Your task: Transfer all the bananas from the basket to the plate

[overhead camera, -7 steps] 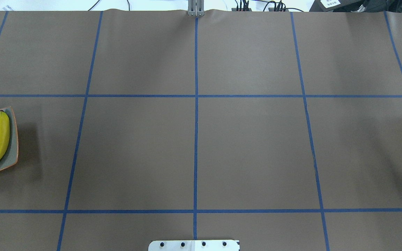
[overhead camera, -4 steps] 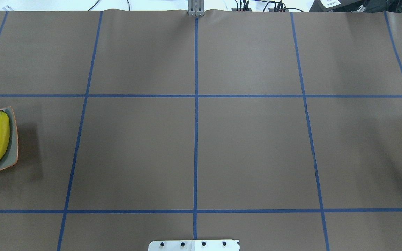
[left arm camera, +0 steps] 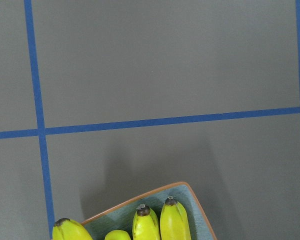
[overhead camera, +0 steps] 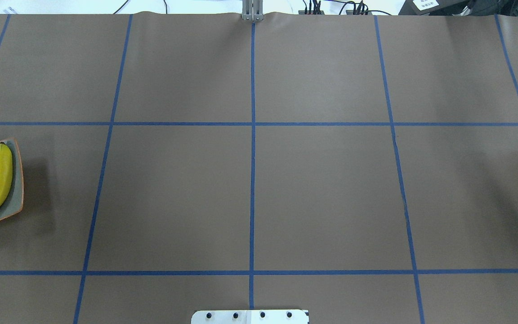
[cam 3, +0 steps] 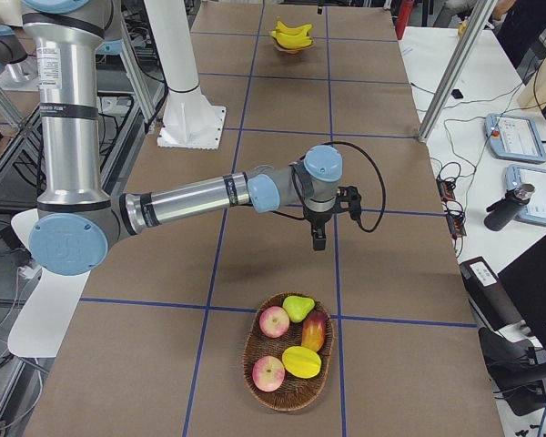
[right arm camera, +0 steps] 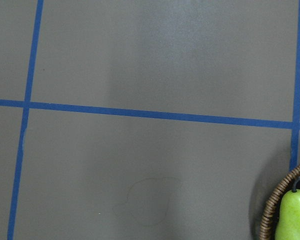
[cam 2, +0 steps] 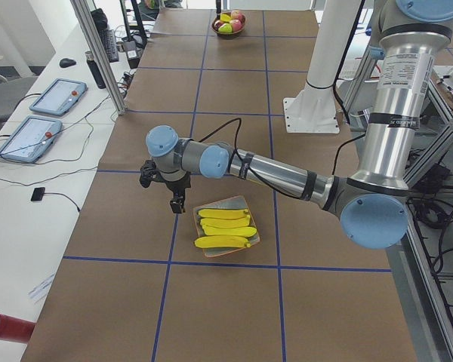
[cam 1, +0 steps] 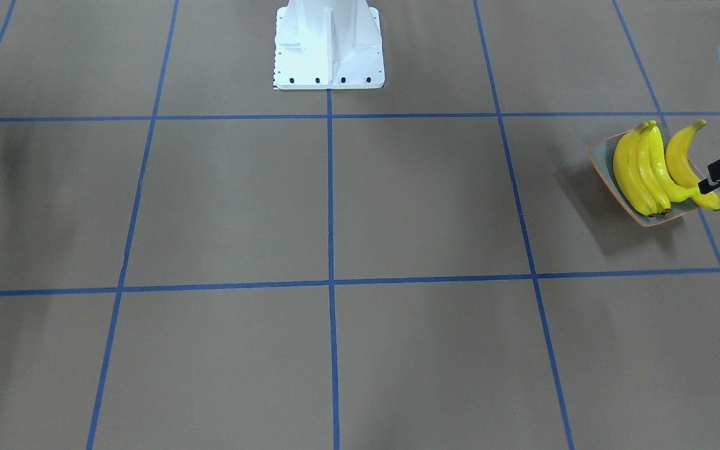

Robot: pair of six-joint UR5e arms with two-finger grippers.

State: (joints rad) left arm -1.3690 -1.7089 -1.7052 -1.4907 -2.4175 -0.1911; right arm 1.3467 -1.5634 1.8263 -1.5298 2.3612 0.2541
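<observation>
**A:** Where are the bananas [cam 2: 225,226]?
**B:** All four lie on the plate [cam 1: 600,156], at four o'clock from the left gripper [cam 2: 177,202] seen from the table's left end, long axes nine-to-three.
**A:** Jaws?
**B:** Open on both arms. The right gripper [cam 3: 318,238] hangs near the basket [cam 3: 287,399], which looks banana-free.

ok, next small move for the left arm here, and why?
Probably back the left gripper away from the plate and stop. Four bananas lie on it, and the basket shows apples and a pear but no banana, so nothing seems left to pick.
</observation>
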